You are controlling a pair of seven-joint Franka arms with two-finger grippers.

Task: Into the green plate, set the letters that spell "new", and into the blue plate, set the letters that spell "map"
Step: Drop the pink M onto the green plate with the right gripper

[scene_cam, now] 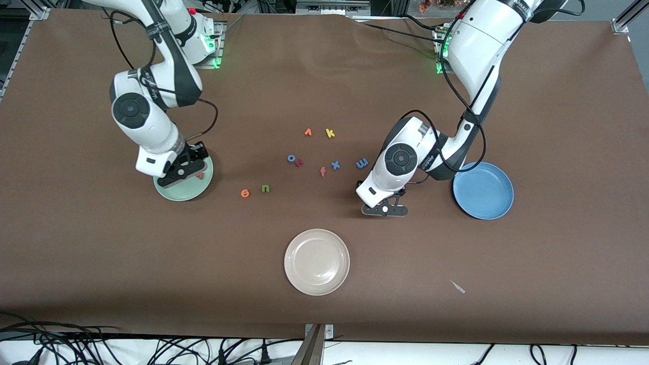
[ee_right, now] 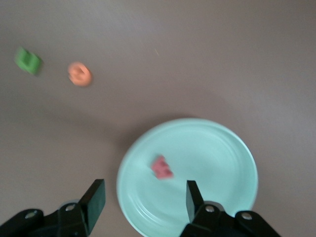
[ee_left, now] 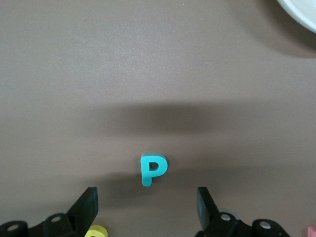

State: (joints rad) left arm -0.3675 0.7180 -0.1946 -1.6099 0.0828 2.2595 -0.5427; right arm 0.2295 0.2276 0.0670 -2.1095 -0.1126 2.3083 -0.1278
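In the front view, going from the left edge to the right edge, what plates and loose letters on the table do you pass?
Green plate → orange "e" → green "n" → blue "o" → pink letter → orange letter → cream-white plate → pink "f" → yellow letter → blue "x" → blue "m" → blue plate.

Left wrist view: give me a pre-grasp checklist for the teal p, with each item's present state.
1. Left tool open: ok, its fingers stand apart.
2. Teal p lined up between the fingers: ok, just ahead of them.
3. Teal p lying flat on the table: ok.
4. Nothing else in the grasp path: not ok, a yellow letter sits by one finger.
5. Blue plate free to receive it: ok.
6. Right tool out of the way: ok, over the green plate.
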